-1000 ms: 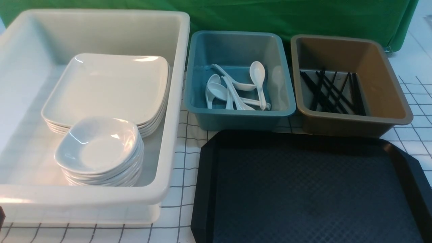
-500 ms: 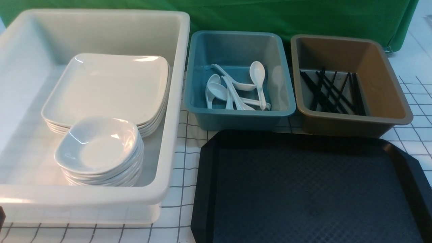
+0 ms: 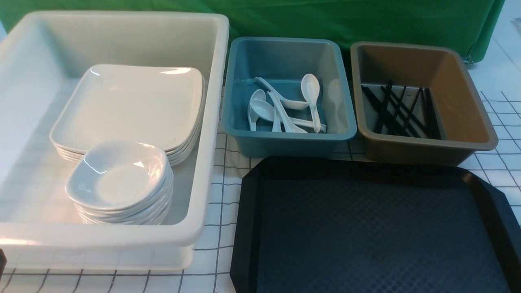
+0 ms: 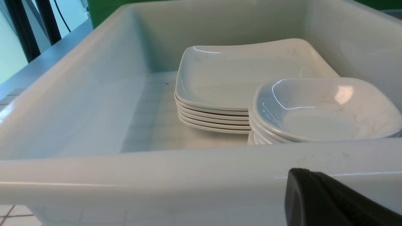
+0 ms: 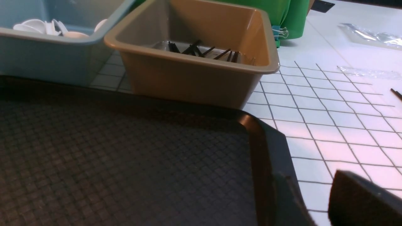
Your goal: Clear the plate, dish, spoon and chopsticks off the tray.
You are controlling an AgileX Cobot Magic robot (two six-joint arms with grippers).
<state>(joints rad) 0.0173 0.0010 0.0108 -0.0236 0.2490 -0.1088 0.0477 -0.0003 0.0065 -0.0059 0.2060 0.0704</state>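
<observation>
The black tray (image 3: 366,228) lies at the front right with nothing on it; it also shows in the right wrist view (image 5: 125,150). White square plates (image 3: 130,106) are stacked in the white tub (image 3: 211,122), with a stack of small dishes (image 3: 118,175) in front of them. Several white spoons (image 3: 311,87) lie in the blue tub (image 3: 285,142). Black chopsticks (image 3: 399,110) lie in the brown tub (image 3: 427,150). My left gripper (image 4: 301,172) is shut and empty, just outside the white tub's near wall. My right gripper (image 5: 340,175) is part open and empty, beside the tray's right rim.
The three tubs stand in a row behind and left of the tray on a white gridded cloth (image 3: 222,211). A green cloth (image 3: 325,16) hangs behind. Clear plastic bags (image 5: 367,72) and a thin black stick (image 5: 396,93) lie on the table to the far right.
</observation>
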